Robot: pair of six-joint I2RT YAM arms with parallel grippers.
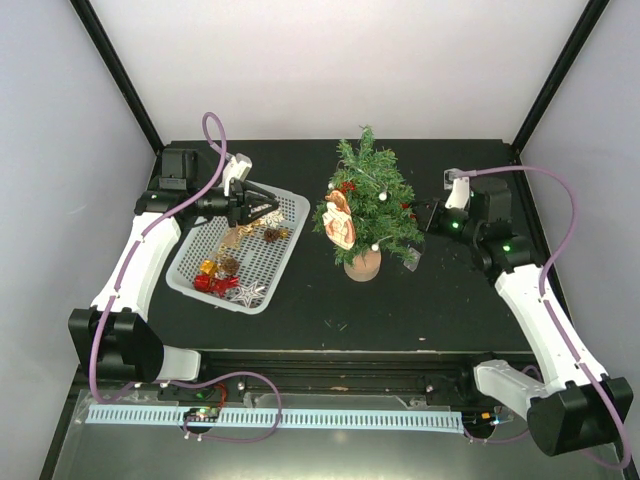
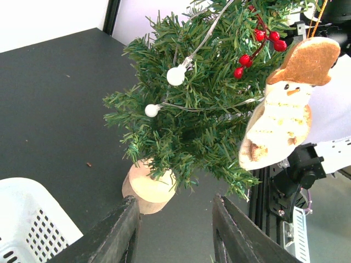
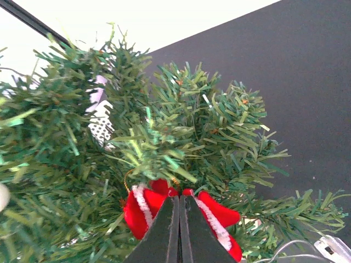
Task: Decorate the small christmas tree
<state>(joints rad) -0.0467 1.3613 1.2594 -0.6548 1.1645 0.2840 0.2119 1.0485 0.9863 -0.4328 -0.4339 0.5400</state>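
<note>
The small christmas tree (image 1: 365, 205) is stood upright in the middle of the tabletop (image 1: 450, 300), just right of the white basket (image 1: 190, 285). A snowman ornament (image 2: 282, 118), red berries (image 2: 258, 44) and a bead string (image 2: 176, 75) are already hung on it. A red bow (image 3: 142, 211) appears to be pinched in the pressed-together jaws of the right gripper (image 3: 179, 200), among the branches on the tree's right side. Hanging is judged to be the step in hand. Next, the bow would need to be hooked on a twig before release. The left gripper (image 1: 262, 203) is held over the basket's far end, jaws spread and empty.
</note>
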